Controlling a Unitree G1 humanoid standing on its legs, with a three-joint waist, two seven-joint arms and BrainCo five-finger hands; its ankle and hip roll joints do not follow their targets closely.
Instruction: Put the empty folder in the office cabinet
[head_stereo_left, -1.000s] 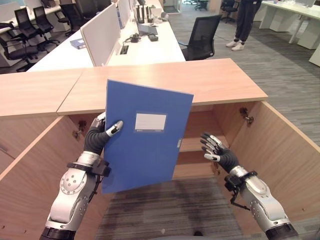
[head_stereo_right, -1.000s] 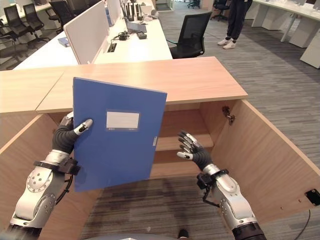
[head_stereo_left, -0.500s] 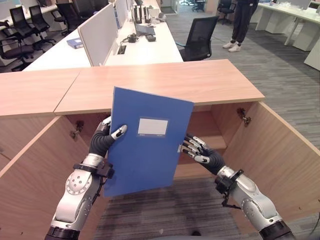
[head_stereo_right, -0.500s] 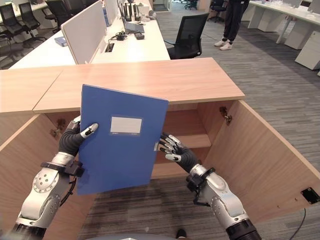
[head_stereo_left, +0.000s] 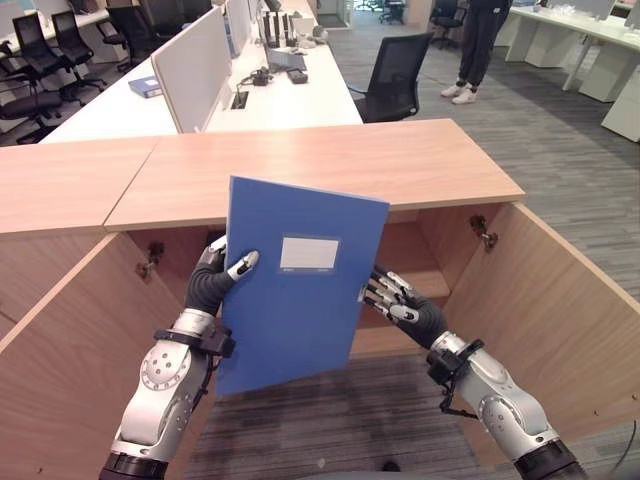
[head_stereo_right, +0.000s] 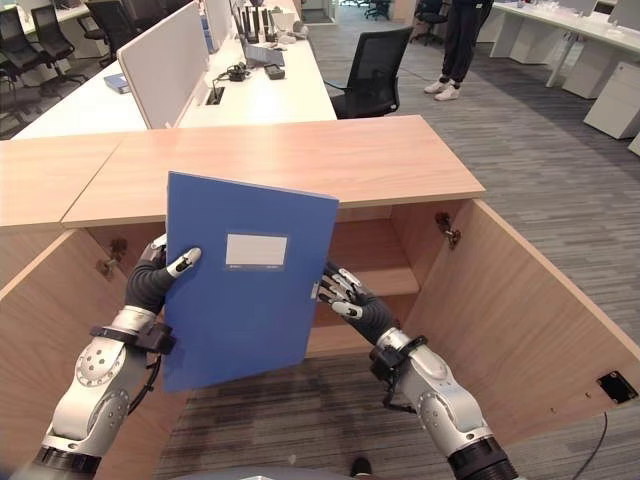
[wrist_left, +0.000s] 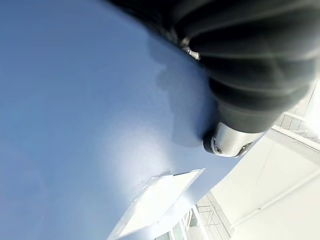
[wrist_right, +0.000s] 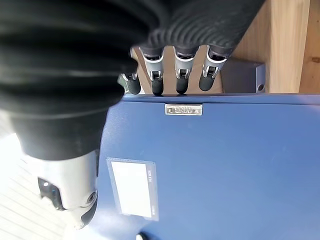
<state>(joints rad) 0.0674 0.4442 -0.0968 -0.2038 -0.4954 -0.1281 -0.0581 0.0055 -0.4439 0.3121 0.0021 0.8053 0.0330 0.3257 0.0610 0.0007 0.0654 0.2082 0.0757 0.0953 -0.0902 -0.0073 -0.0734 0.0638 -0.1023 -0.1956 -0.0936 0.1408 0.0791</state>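
the blue folder (head_stereo_left: 298, 280) is held upright in front of the open office cabinet (head_stereo_left: 420, 165), broad face toward the head camera, long axis near vertical with the top leaning slightly toward the robot's right. it is off the floor and clear of the cabinet, its lower edge level with the opening.

the left hand (head_stereo_left: 212, 280) is clamped on the folder's left edge: thumb (head_stereo_left: 243, 264) lies across the front face, fingers are wrapped behind. in the left wrist view the folder face (wrist_left: 90, 130) sits directly against the hand's cover, so the folder is carried by this hand.

the right hand (head_stereo_left: 395, 298) is at the folder's right edge, about mid-height. its fingers (wrist_right: 181, 75) are straight and spread, tips meeting the edge beside the small metal clasp (wrist_right: 183, 109). no curl round the edge is seen; the hand is judged to be steadying, not gripping.

key relation: the cabinet's inner shelf (head_stereo_right: 375, 275) lies behind and to the right of the folder, beyond the right hand. both doors are swung wide, the right door (head_stereo_left: 560, 300) flanking the right arm. the folder's broad face is square to the opening, and the next move is judged to be the right hand closing on the folder's right edge, to take it over from the left hand.

risk: lower corner catching the shelf front.
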